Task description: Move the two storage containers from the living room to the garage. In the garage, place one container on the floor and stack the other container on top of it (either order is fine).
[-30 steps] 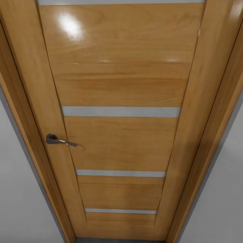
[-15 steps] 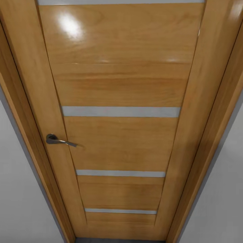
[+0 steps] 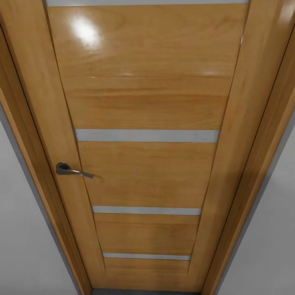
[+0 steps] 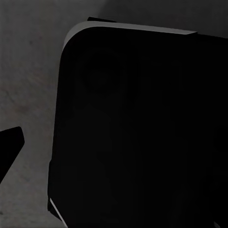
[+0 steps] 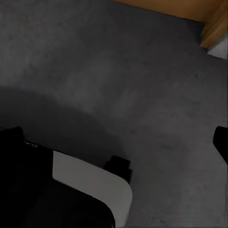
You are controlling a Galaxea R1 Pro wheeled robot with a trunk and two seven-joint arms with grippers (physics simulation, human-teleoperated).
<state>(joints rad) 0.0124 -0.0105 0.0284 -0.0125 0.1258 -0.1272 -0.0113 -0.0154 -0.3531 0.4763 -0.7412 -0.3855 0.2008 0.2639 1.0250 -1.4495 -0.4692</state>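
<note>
Wood door ahead, wrists over grey floor

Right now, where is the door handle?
In the head view, the grey door handle sits on the left side of the light-wood door, just below its middle grey stripe.

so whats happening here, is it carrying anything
The robot faces a shut light-wood door up close, with the lever handle at its left edge. No orange-red bin shows in any picture. Both wrist cameras look down at dark grey floor beside the robot's dark base.
</note>
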